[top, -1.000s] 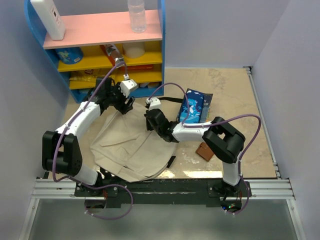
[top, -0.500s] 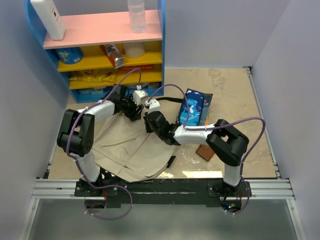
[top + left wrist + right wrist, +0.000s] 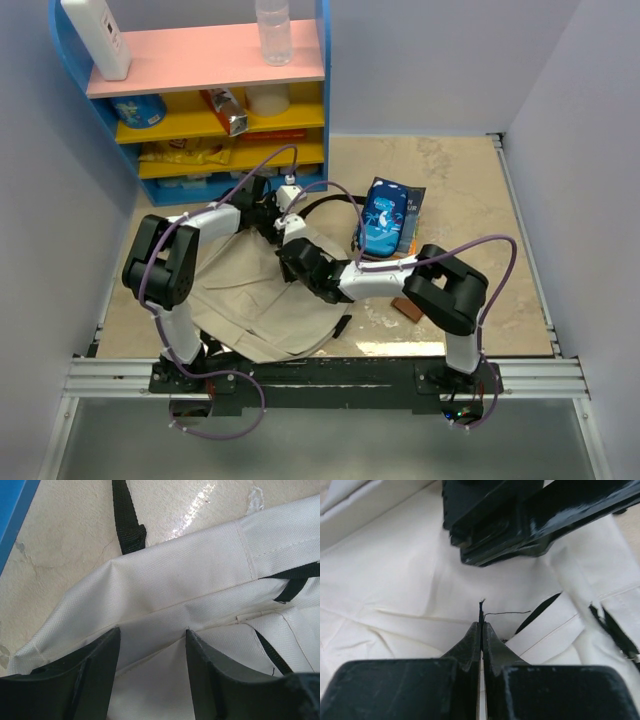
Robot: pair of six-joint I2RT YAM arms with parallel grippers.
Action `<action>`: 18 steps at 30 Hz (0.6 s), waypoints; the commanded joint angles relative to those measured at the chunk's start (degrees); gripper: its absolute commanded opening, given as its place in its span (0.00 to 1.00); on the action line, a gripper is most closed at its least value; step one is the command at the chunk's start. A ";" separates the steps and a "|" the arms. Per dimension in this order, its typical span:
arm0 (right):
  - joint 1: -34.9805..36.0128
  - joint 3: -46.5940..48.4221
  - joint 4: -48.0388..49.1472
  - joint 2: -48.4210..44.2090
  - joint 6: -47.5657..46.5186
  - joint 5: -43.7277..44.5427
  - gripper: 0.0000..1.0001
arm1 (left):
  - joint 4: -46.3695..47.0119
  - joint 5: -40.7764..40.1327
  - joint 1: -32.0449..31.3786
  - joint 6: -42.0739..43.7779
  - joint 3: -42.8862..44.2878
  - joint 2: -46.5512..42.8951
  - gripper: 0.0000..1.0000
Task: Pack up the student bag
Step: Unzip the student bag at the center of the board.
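Note:
The student bag (image 3: 255, 295), beige canvas, lies flat on the floor between the two arms. My left gripper (image 3: 278, 208) is at the bag's far edge. In the left wrist view it (image 3: 152, 632) stands open, with its fingertips (image 3: 107, 652) set down on a fold of the bag's cloth (image 3: 175, 580) beside a black strap (image 3: 127, 522). My right gripper (image 3: 290, 258) sits just in front of it on the bag. In the right wrist view it (image 3: 481, 625) is shut on a thin black pull tab (image 3: 481, 609) with a frayed thread. The left gripper's black body (image 3: 535, 515) fills the top of that view.
A blue pencil case lies on books right of the bag. A small brown object (image 3: 405, 305) lies near the right arm's elbow. A blue shelf unit (image 3: 200, 95) with bottles and snacks stands at the back left. Grey walls close in both sides.
My left arm has swung right from the shelf side to the bag's far edge, and its jaws have narrowed. My right gripper has shifted left and nearer, still shut.

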 commanded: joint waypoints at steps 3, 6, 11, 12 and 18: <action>4.45 1.68 0.43 1.49 0.21 -1.12 0.00 | 1.45 -1.58 -0.70 -0.68 -0.93 2.24 0.59; 6.74 2.38 0.34 1.93 0.56 -1.57 0.00 | 2.24 -2.20 -0.79 -1.30 -0.93 2.42 0.59; 10.69 4.14 -0.45 2.02 0.56 -2.79 0.00 | 2.59 -2.73 -0.79 -2.00 -0.40 2.95 0.57; 11.23 4.66 -0.54 1.93 0.56 -2.88 0.00 | 2.85 -2.82 -0.79 -2.00 -0.40 3.03 0.57; 14.22 6.16 -0.45 1.05 0.65 -4.73 0.00 | 3.47 -4.13 -0.97 -2.26 0.04 3.38 0.57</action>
